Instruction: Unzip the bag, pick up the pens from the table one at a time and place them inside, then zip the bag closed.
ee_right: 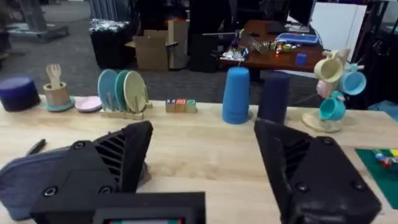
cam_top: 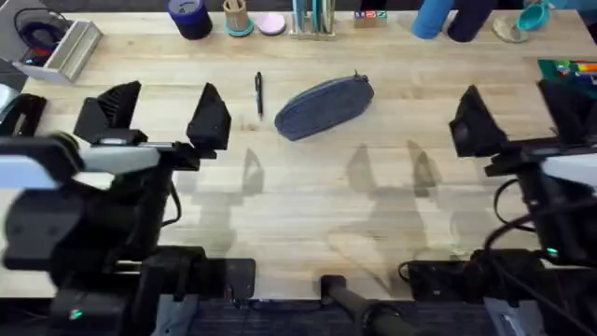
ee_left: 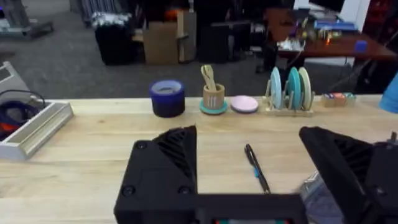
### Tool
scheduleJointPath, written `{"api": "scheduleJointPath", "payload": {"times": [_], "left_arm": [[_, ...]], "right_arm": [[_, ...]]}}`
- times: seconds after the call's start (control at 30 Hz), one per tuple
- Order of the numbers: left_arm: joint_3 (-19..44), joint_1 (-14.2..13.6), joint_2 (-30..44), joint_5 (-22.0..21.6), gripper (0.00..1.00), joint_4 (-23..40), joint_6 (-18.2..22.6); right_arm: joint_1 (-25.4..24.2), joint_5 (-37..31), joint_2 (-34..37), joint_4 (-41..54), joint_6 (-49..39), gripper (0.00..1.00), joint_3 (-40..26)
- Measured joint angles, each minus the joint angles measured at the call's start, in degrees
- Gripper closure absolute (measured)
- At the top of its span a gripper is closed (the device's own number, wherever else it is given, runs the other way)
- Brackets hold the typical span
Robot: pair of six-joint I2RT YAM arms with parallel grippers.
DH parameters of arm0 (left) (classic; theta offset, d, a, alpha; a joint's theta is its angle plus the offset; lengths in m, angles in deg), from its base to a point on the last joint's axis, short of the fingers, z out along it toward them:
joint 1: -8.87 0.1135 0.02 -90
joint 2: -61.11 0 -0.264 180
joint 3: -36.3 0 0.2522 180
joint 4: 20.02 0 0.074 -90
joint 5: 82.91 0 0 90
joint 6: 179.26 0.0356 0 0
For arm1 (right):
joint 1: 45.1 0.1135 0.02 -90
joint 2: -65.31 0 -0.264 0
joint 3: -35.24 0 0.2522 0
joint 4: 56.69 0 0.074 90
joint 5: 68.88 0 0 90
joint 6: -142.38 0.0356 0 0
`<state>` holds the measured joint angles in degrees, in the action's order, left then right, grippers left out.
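The grey-blue bag lies zipped and slanted on the table, a little beyond its middle. A thin black pen lies just left of the bag, apart from it. My left gripper hovers open to the left of the pen, holding nothing; in its wrist view the pen lies ahead between the fingers, with a corner of the bag beside it. My right gripper is open and empty at the right, well clear of the bag.
Along the far edge stand a dark blue cup, a wooden utensil holder, a pink dish, a plate rack and blue cylinders. A metal tray sits far left, a green mat far right.
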<state>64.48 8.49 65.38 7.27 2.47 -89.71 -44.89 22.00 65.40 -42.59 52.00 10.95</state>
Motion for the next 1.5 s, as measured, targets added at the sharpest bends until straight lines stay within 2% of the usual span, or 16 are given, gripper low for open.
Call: {"api": "scheduleJointPath", "payload": {"times": [0.13, 0.33, 0.5, 0.77, 1.2, 1.5], "left_arm": [[6.03, 0.00, 5.15, 0.00, 0.007, 3.99, 0.00], [16.81, 0.00, 14.27, -0.02, 0.007, 10.57, 0.00], [25.15, 0.00, 21.40, 0.00, 0.007, 16.92, 0.00], [36.74, 0.00, 32.95, 0.26, 0.008, 26.83, 0.00], [46.51, 0.00, 46.24, 4.35, 0.008, 36.66, 0.00], [52.70, 0.00, 53.17, 7.92, 0.008, 43.58, 0.00]], "right_arm": [[0.00, -0.01, 2.25, 3.18, 0.00, 0.005, -4.88], [0.00, 0.01, 9.77, 7.32, 0.02, 0.005, -13.00], [0.00, 0.23, 18.86, 11.31, 0.04, 0.005, -21.43], [0.00, 0.43, 35.73, 24.22, 0.15, 0.005, -37.73], [0.00, 5.26, 58.68, 40.18, 0.06, 0.005, -57.51], [0.00, 6.13, 69.10, 50.27, -1.56, 0.006, -67.86]]}}
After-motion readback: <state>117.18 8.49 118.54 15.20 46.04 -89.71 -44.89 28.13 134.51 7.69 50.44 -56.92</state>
